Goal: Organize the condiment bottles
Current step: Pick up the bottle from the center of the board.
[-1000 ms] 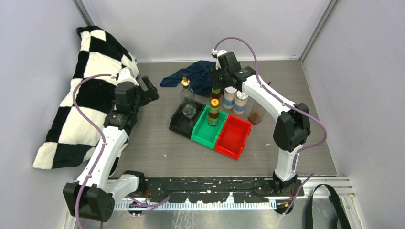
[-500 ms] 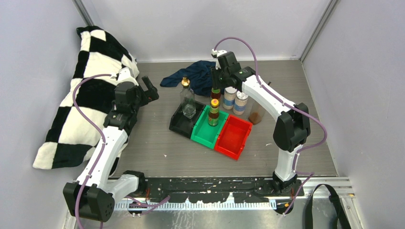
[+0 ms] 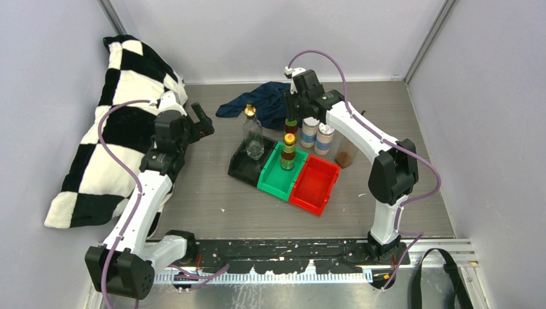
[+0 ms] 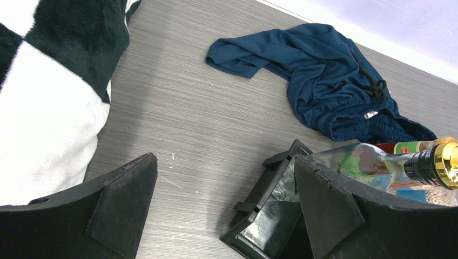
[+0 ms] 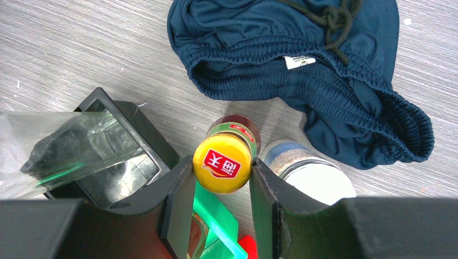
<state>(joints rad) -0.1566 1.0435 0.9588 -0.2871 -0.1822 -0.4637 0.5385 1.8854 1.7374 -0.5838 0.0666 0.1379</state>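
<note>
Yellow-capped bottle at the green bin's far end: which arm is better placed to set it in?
Right. The right gripper is clamped on the cap of the yellow-capped bottle, right by the green bin. The left gripper hangs open, off beside the checkered pillow.

Bright, even, diffuse light falls from above; shadows are soft, plainest beside the checked pillow (image 4: 48, 108) at the left edge of the worktop (image 3: 212, 187) and under the navy cloth (image 5: 302, 70) by the far edge; the clear glass bottle (image 5: 75, 143) carries pale reflections; the yellow-capped bottle (image 5: 222, 162) shows a dull sheen; focus is crisp.
</note>
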